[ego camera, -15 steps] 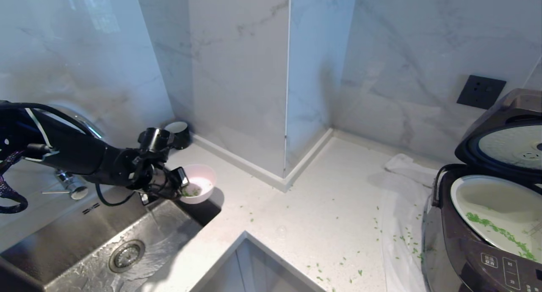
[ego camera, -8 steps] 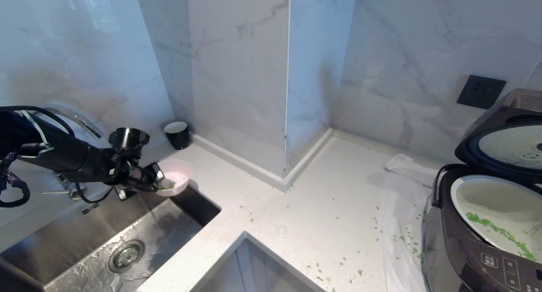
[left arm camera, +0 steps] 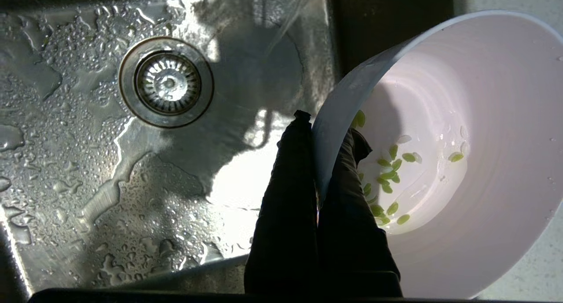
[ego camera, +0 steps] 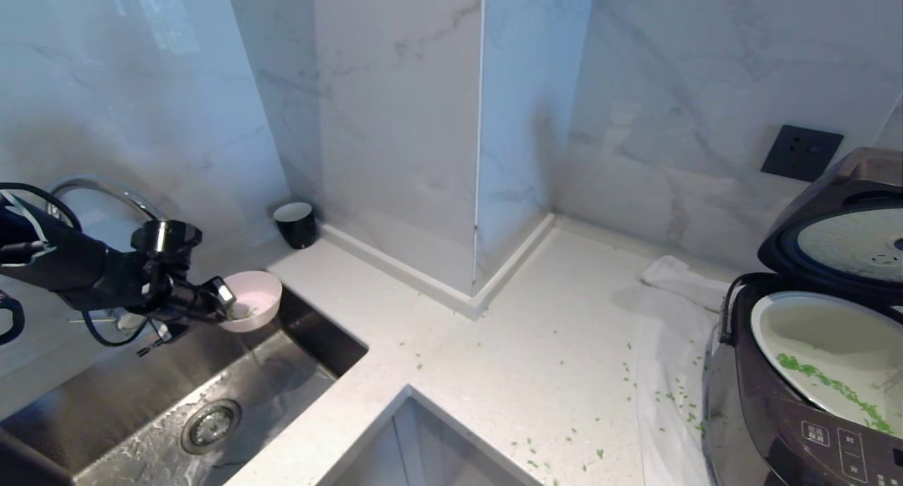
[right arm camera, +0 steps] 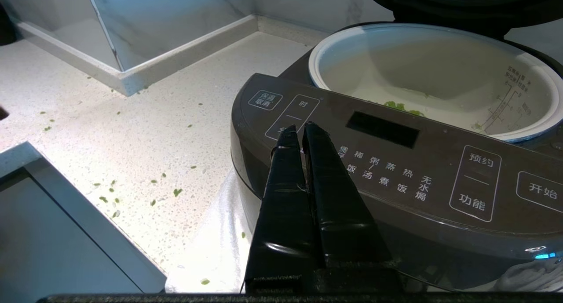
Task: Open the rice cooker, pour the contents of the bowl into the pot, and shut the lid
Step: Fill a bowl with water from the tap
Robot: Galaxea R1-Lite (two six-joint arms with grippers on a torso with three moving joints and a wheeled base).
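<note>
Far on your left, the left pincer (ego camera: 224,304) is clamped on the rim of the pink bowl (ego camera: 255,299), one finger inside the wall and one outside, and it holds the bowl over the back corner of the wet sink (ego camera: 204,408), near the tap (ego camera: 106,190). A few green bits (left arm camera: 389,180) cling to the bowl's inside. Your risk here is the thin grip on a wet rim: if the bowl tilts or slips, it drops into the sink, and the last bits wash toward the drain (left arm camera: 166,81) rather than reach the pot. A small black cup (ego camera: 295,224) stands by the wall, apart from the bowl. More green bits are scattered across the table (ego camera: 508,345) and over the white cloth (ego camera: 670,345). On your right the rice cooker (ego camera: 797,401) stands with its lid (ego camera: 839,239) up, and the pale pot (ego camera: 825,345) already holds a streak of green. The right pincer (right arm camera: 301,129) is pressed shut, empty, low before the cooker's front panel; an open lid can catch any careless sweep. Compared with a second ago, the bowl has travelled leftward off the table edge to over the sink, while the cooker and the spilled bits lie as they did.
</note>
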